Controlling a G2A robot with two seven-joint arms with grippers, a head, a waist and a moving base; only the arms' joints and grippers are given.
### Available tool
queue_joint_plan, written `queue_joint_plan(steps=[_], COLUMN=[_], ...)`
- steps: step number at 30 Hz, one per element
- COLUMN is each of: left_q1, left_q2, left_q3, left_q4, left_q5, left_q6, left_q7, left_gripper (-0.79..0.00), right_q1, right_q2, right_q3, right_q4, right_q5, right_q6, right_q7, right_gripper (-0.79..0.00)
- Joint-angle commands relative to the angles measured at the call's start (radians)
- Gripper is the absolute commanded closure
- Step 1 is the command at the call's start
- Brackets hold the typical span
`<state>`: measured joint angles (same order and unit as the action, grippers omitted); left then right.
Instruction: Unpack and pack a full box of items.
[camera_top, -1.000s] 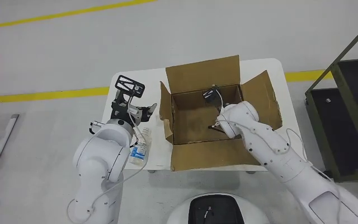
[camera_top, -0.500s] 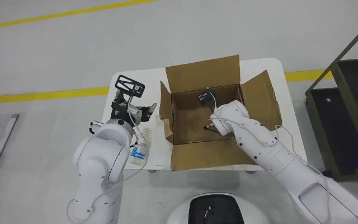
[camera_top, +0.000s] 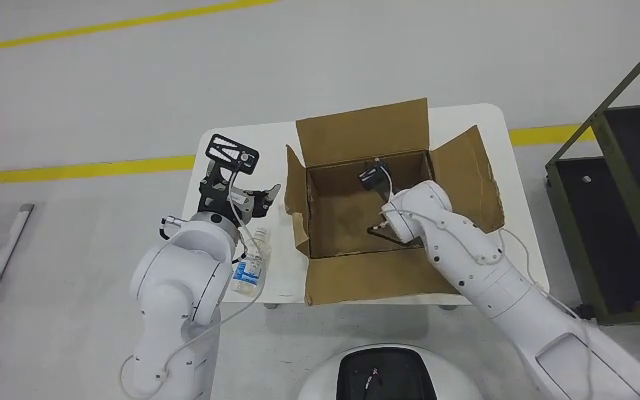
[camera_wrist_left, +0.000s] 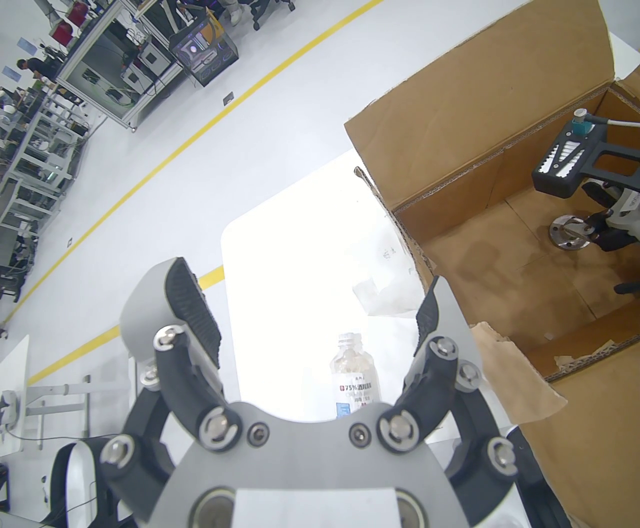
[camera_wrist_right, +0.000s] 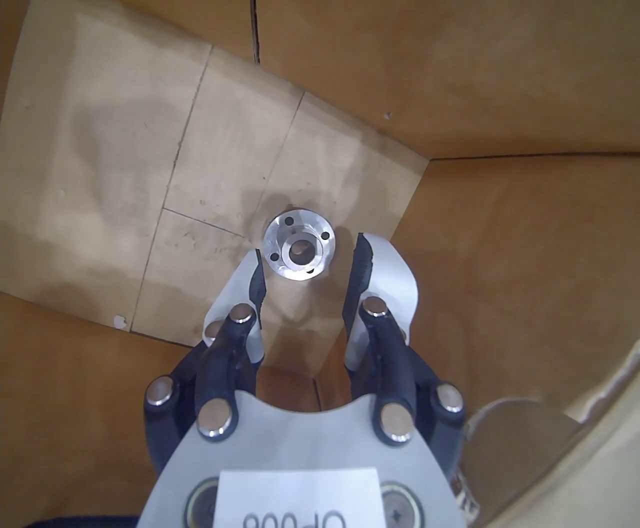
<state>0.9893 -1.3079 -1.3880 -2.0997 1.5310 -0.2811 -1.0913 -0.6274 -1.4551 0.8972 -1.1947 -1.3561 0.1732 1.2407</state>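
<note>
An open cardboard box (camera_top: 362, 129) stands on the white table (camera_top: 262, 140). A small round metal flange (camera_wrist_right: 299, 246) lies on the box floor (camera_wrist_left: 567, 234). My right gripper (camera_wrist_right: 310, 257) is down inside the box (camera_top: 380, 228), open, its fingertips on either side of the flange without closing on it. My left gripper (camera_wrist_left: 310, 300) hangs open and empty above the table left of the box (camera_top: 240, 196). A clear plastic bottle (camera_wrist_left: 354, 375) with a white label lies on the table beneath it (camera_top: 252, 264).
A crumpled scrap of clear wrap (camera_wrist_left: 380, 295) lies on the table by the box's left wall. The box flaps are spread outward all round, and the near left one is torn (camera_wrist_left: 505, 365). A dark cart (camera_top: 600, 200) stands right of the table.
My right arm shifted slightly inside the box, first leftward, then back a little. The left arm and the bottle have not moved.
</note>
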Motion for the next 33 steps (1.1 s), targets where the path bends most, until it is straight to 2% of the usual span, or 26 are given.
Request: queue_joint_plan(steps=[1, 2, 4, 12, 15, 33], left_q1=[0.0, 0.0, 0.0, 0.0, 0.0, 0.0], left_q2=[0.0, 0.0, 0.0, 0.0, 0.0, 0.0], left_q3=[0.0, 0.0, 0.0, 0.0, 0.0, 0.0], left_q4=[0.0, 0.0, 0.0, 0.0, 0.0, 0.0], left_q5=[0.0, 0.0, 0.0, 0.0, 0.0, 0.0], left_q6=[0.0, 0.0, 0.0, 0.0, 0.0, 0.0], left_q7=[0.0, 0.0, 0.0, 0.0, 0.0, 0.0], left_gripper=[-0.785, -0.785, -0.785, -0.785, -0.785, -0.785], right_q1=[-0.006, -0.006, -0.007, 0.0, 0.007, 0.052], right_q2=[-0.001, -0.001, -0.004, -0.019, -0.026, -0.065], right_q3=[0.0, -0.002, -0.003, -0.01, -0.017, -0.019], right_q4=[0.006, 0.01, 0.013, 0.075, 0.102, 0.222], right_q5=[-0.014, -0.024, -0.031, -0.04, -0.044, -0.001], right_q6=[0.005, 0.005, 0.009, 0.015, 0.019, -0.002], right_q7=[0.001, 0.004, 0.007, -0.008, -0.013, -0.06], right_gripper=[-0.44, -0.496, -0.465, -0.456, -0.391, -0.342])
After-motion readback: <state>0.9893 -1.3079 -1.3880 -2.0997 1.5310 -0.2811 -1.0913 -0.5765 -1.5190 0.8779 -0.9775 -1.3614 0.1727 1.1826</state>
